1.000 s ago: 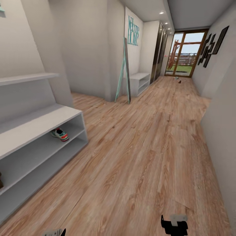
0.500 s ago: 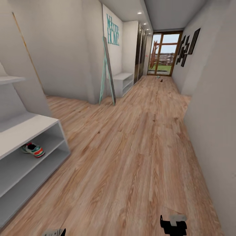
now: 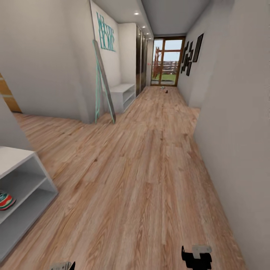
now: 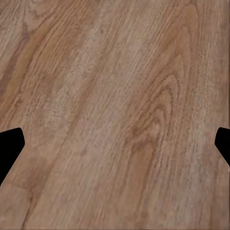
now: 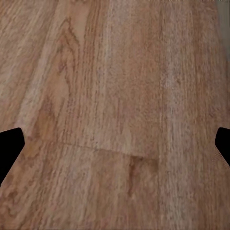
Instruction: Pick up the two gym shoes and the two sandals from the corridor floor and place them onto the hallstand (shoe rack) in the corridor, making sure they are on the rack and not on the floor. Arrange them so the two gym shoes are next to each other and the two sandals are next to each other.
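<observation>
Hanging low over the corridor floor (image 3: pixel 150 168), the right pincer (image 3: pixel 197 258) peeks in as a dark shape at the near edge of the head view, and the left pincer (image 3: pixel 62 266) is just a sliver there too. In each wrist view the two dark finger tips sit far apart at the sides, with only wood planks between them. So both pincers are spread wide and hold nothing.

Off to the left stands the hallstand (image 3: pixel 22 180). One gym shoe (image 3: pixel 5 200) lies on its upper open shelf, partly cut off by the edge of the view. Far down the corridor, near the glass door (image 3: pixel 165 62), two tiny things lie on the floor: a pale one (image 3: pixel 162 87) and a dark one (image 3: pixel 166 91). They may be another shoe and a sandal, but they are too small to tell.

I think a gym shoe is light and a bit squishy, with floppy laces. It should not break. The best place to pinch it looks like the side wall or the firm heel, not the laces.

Teal letters (image 3: pixel 106 33) on the left wall read "HOME" on the lower line. The word above it is too blurry to read.
</observation>
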Robot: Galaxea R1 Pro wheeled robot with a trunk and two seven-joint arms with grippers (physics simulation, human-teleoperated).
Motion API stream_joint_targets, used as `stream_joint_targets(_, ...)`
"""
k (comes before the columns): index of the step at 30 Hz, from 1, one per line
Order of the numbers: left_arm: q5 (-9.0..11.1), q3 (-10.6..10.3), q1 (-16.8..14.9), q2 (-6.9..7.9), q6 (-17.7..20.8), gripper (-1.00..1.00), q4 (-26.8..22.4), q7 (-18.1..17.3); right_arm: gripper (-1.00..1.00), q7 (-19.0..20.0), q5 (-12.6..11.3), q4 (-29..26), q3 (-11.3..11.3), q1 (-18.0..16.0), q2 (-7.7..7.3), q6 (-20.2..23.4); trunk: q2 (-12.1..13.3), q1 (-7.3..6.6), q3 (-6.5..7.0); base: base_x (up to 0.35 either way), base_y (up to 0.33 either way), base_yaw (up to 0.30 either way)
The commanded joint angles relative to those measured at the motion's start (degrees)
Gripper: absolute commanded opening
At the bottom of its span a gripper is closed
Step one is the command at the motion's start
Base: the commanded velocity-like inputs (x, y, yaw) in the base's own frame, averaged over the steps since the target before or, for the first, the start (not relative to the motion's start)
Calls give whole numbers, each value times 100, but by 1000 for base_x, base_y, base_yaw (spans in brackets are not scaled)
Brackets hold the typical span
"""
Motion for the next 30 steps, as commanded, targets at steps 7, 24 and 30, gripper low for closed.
stream_joint_targets(7,52,21,-1,-5,-3,100,5,-59,100,-17,61,7,-47,-5,13,-15,-2,3,-5,337,0,-73)
stream_joint_targets(24,51,21,-2,-7,4,100,7,-59,100,-10,78,16,-47,-5,8,-15,-2,3,-5,337,0,-6)
stream_joint_targets(30,51,21,-1,-7,5,100,6,-59,100,-10,78,16,-47,-5,7,-15,-2,3,-5,337,0,0)
